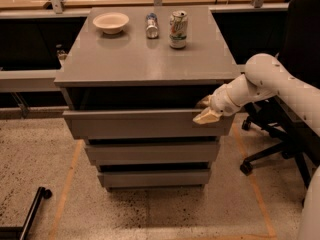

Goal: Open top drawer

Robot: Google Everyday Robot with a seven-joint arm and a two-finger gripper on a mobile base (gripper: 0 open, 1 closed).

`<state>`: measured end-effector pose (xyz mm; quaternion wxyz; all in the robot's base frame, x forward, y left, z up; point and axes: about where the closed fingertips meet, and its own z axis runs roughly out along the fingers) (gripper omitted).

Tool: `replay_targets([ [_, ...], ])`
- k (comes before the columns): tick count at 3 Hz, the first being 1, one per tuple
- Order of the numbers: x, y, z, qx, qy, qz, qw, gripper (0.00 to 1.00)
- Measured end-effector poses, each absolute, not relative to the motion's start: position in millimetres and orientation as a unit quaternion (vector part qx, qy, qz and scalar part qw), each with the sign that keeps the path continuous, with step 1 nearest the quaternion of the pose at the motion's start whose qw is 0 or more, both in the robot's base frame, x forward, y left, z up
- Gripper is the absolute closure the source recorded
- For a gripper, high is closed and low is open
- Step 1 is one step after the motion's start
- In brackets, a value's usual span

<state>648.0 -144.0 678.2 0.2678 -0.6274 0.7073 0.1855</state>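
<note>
Grey and matte, the top drawer [140, 123] is seen directly under the tabletop [125, 59] of a grey cabinet. Its plain front panel stands forward of the tabletop's edge and of the two narrower fronts below, so that a dark gap is left open above it and the drawer is partly out. The gripper [205, 110] is placed at the right end of the panel's upper edge. Its cream jaws are closed over that edge, one lying against the outer face and the other tucked behind the panel. The gripper is carried by a white arm [270, 81] that reaches in from the right of the view.

Beneath the top drawer, the middle drawer [152, 152] and the bottom drawer [152, 178] are set further back, each stepped in from the one above.

Toward the far edge of the tabletop three things are lined up, all apart from one another: a pale bowl [111, 22] at the left, a small can [151, 25] beside it, and an upright drinks can [178, 29] at the right of the row.

A black office chair [280, 134] is parked to the right of the cabinet, behind the arm. The speckled floor is marked with orange tape lines [67, 184] around the cabinet, and a black bar [30, 214] with a small wheel is seen at the lower left.
</note>
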Motion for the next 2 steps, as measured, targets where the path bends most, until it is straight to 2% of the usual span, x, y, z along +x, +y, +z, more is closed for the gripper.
replay_targets([
  [1, 648.0, -144.0, 687.1, -0.627, 0.707, 0.185, 0.268, 0.93],
  [2, 647.9, -144.0, 691.0, -0.627, 0.707, 0.185, 0.267, 0.93],
])
